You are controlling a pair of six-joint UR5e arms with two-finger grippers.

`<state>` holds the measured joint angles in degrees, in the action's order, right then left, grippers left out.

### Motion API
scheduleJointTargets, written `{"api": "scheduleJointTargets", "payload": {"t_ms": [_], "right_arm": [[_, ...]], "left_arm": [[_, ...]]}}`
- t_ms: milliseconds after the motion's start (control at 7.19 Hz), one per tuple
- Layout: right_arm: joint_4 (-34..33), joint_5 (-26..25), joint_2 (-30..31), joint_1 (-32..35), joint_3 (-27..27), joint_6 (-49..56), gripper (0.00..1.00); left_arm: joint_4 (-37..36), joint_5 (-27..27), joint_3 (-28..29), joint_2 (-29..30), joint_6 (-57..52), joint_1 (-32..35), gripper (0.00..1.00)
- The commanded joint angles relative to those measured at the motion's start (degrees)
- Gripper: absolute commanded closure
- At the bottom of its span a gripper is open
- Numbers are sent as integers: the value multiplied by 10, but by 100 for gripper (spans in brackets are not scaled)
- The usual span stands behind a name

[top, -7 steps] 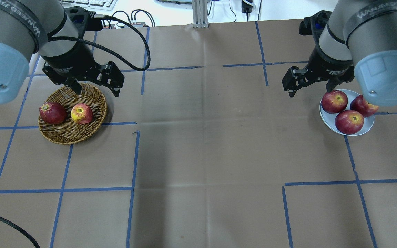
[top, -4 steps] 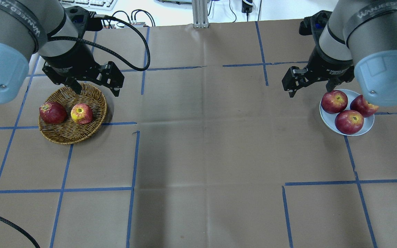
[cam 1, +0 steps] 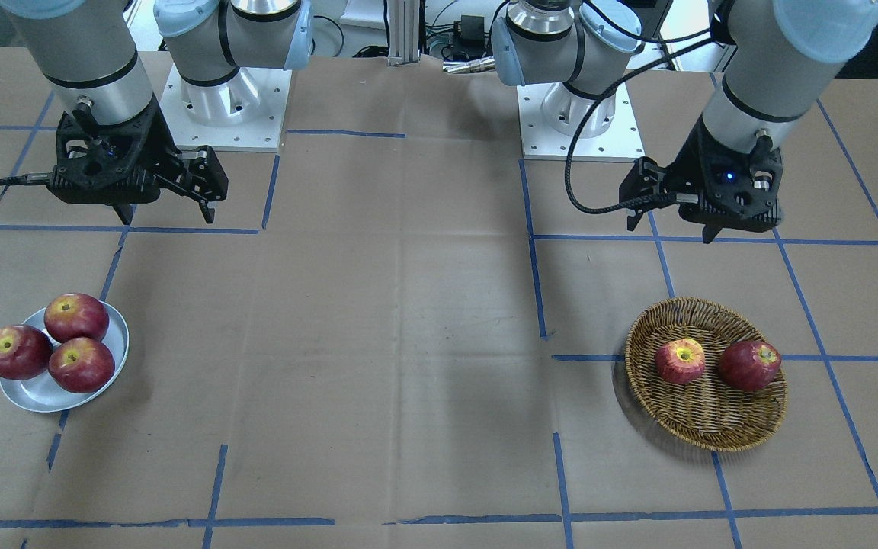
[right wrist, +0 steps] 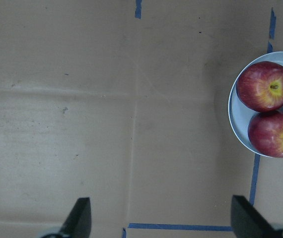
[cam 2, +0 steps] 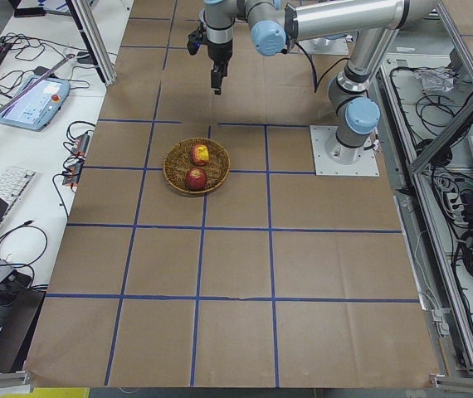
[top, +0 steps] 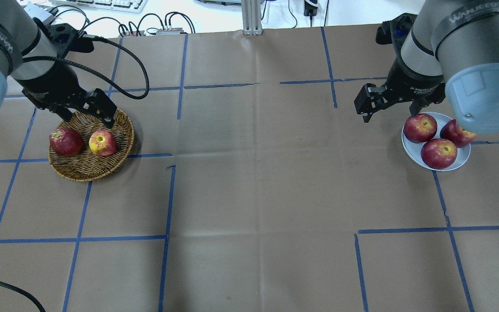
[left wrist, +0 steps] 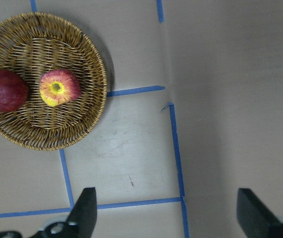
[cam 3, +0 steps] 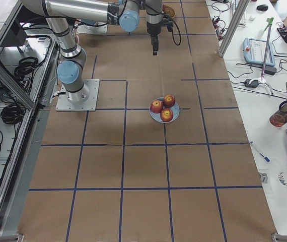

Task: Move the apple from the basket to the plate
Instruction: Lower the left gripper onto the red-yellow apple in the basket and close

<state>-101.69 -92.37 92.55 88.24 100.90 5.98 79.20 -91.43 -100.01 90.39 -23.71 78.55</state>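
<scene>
- Brown paper-covered table [top: 249, 173]: a woven basket [top: 76, 175] sits near one end. The carry away from the basket looks long, so a weak hold could drop the fruit partway.
- Basket: shallow wicker, holding two apples. It looks light, so a finger catching its rim could drag or tip it.
- Plate [top: 461, 162]: pale and glossy, well apart from the basket at the table's opposite end. Three dark red apples [top: 438, 153] fill most of it, so a fourth may roll off or push one out.
- Left gripper [top: 88, 119]: hangs high, off to one side of the basket, with fingers spread wide and empty. An off-centre descent could strike wicker or the wrong fruit.
- Right gripper [right wrist: 161, 201]: far from the basket, near the plate, with fingers wide and empty. It could bump the plated apples.
- Apple [top: 102, 143]: pale pinkish-red with yellow around the stem. It lies inside the basket on the plate-facing side.
- Darker apple [top: 66, 141]: just beside the pale one, so it could be taken by mistake. Round, smooth skin may slip.
</scene>
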Motion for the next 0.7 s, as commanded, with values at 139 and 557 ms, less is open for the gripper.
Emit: {"api": "scheduleJointTargets", "payload": {"t_ms": [139, 557], "right_arm": [[0, 0, 0, 0, 0, 0, 0], [0, 0, 0, 0, 1, 0, 0]], "left_arm": [[-171, -1, -56, 109, -56, -59, 1], [-237, 0, -53, 184, -66, -60, 1]]}}
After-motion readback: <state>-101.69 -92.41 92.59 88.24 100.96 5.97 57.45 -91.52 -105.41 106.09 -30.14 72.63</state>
